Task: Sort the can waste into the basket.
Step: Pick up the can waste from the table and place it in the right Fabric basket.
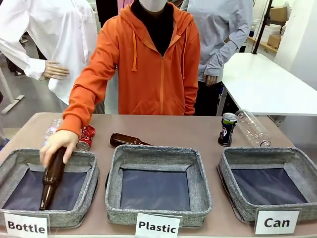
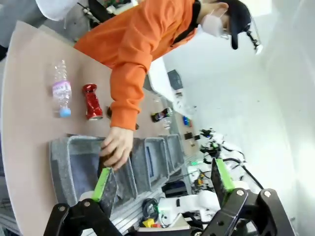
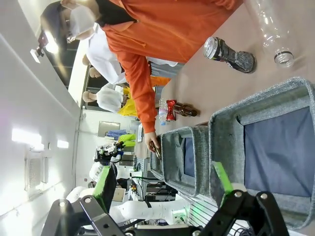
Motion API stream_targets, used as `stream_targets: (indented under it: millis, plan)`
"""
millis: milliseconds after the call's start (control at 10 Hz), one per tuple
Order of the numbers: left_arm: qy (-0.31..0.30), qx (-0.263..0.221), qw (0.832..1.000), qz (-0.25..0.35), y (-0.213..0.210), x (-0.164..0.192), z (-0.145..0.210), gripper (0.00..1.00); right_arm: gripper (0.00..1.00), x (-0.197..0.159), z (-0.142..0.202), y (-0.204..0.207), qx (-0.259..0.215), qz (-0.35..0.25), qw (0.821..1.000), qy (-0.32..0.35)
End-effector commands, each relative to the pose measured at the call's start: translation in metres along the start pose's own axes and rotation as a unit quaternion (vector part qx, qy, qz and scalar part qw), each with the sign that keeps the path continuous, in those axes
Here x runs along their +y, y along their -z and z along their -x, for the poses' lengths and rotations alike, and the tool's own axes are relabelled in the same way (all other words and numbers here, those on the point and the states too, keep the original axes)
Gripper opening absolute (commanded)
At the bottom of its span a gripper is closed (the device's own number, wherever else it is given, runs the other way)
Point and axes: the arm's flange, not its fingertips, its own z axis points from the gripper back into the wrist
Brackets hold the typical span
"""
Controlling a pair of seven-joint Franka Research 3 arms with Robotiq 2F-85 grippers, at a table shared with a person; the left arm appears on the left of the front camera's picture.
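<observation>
Front view: three low square baskets of grey woven fabric with dark lining stand in a row on the brown bench, each with a white card. A person's hand holds a smooth brown glass bottle neck-down in the Bottle basket. Just behind that basket lie the crushed red can, shiny and dented, and a small clear bottle. A second brown bottle lies behind the Plastic basket. The dark can, silver-topped, stands upright behind the Can basket, just beside a ribbed clear plastic bottle on its side. The Can basket's dark lining shows.

Left wrist view: the left pincer has its green-padded fingers spread wide, with nothing between them, above the bench. The red can lies beyond the Bottle basket.

Right wrist view: the right pincer is likewise spread wide and holds nothing, over the Can basket's near rim.
</observation>
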Motion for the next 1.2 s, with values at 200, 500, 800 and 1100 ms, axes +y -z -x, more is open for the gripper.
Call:
stream_targets:
  millis: [200, 500, 800, 1100]
  plan:
    - [-0.019, -0.004, 0.998, 0.061, -0.022, 0.034, 0.014, 1.0, 1.0, 0.001, -0.002, 0.0, -0.003, -0.011, 1.0, -0.013]
    - [-0.005, 0.044, 0.999, 0.005, 0.021, 0.014, 0.0, 1.0, 1.0, 0.001, -0.002, 0.0, -0.003, -0.011, 1.0, -0.013]
    - [0.024, 0.133, 0.984, -0.119, 0.12, -0.028, -0.011, 1.0, 1.0, 0.001, -0.002, 0.0, -0.003, -0.011, 1.0, -0.013]
    - [0.061, 0.221, 0.939, -0.255, 0.225, -0.049, -0.011, 1.0, 1.0, 0.001, -0.002, 0.0, -0.003, -0.011, 1.0, -0.013]
